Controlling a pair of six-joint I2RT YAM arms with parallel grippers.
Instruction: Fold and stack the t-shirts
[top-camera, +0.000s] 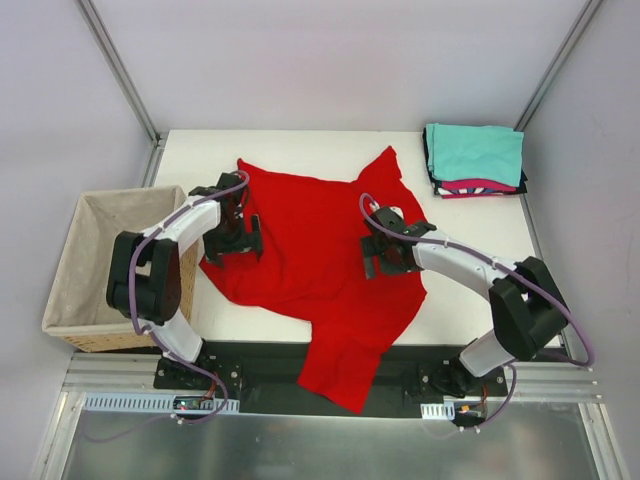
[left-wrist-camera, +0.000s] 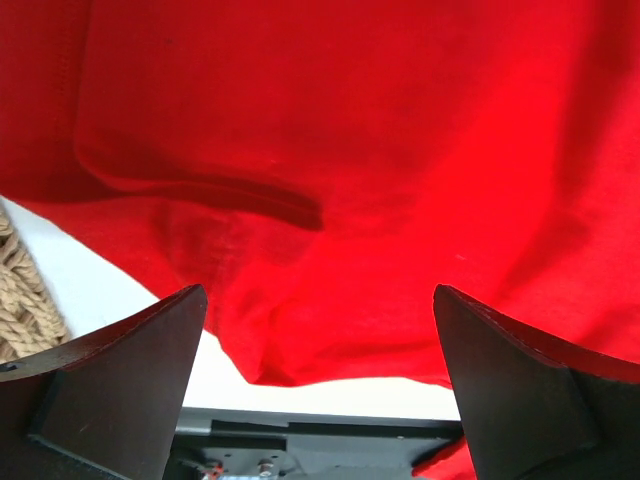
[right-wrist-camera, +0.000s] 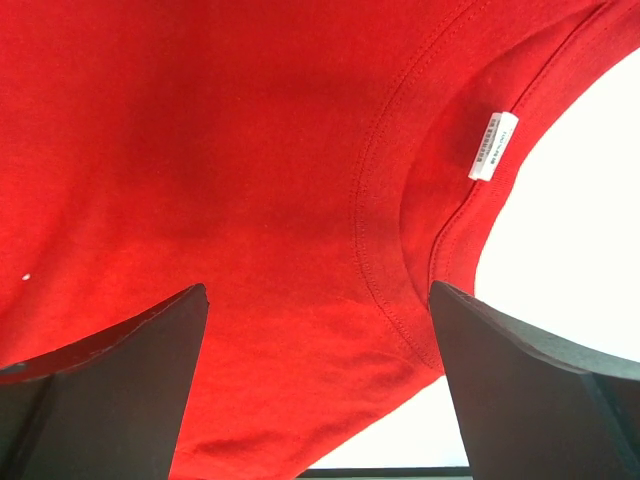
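Red t-shirt (top-camera: 310, 250) lies crumpled on the table (top-camera: 480, 220), one end hanging off the near edge. Folded stack (top-camera: 475, 160) sits far right. Left gripper (top-camera: 235, 243) and right gripper (top-camera: 385, 258) are both wide open over the cloth, holding nothing. Fabric looks light and limp and will likely bunch, so pinch the hem or collar seam.

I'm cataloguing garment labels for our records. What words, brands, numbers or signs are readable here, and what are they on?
White neck tag on the red t-shirt: printed lines, too small and blurred to read.
Folded t-shirt stack and wicker basket: no text visible.
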